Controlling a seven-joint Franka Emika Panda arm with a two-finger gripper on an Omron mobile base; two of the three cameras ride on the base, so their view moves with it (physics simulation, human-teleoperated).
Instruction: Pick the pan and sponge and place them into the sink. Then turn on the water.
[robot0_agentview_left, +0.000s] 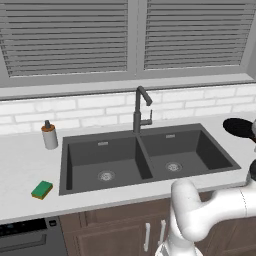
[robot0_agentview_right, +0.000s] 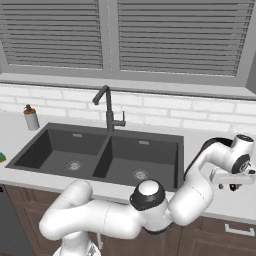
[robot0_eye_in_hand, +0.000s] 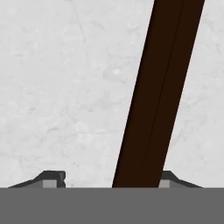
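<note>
Left base view — pan (robot0_agentview_left: 239, 128): black, on the white counter (robot0_agentview_left: 25, 160) at the right edge of the picture, right of the sink (robot0_agentview_left: 145, 156); the arm's end leaves the picture just beside it
Left base view — sponge (robot0_agentview_left: 42, 189): green over yellow, on the counter left of the sink, well away from the pan's side where the arm works
Left base view — faucet (robot0_agentview_left: 141, 109): dark, behind the divider between the two basins; soap bottle (robot0_agentview_left: 49, 135) far left by the wall
Right base view — claw (robot0_agentview_right: 232, 187): pointing down at the counter right of the sink, low over it; its opening cannot be read here
Hand view — claw (robot0_eye_in_hand: 109, 179): the two fingertips (robot0_eye_in_hand: 52, 178) stand apart, with the pan's long dark handle (robot0_eye_in_hand: 157, 94) rising between them, close against the one at the right of the picture and with a clear gap to the other; whether either pad touches it I cannot tell
</note>
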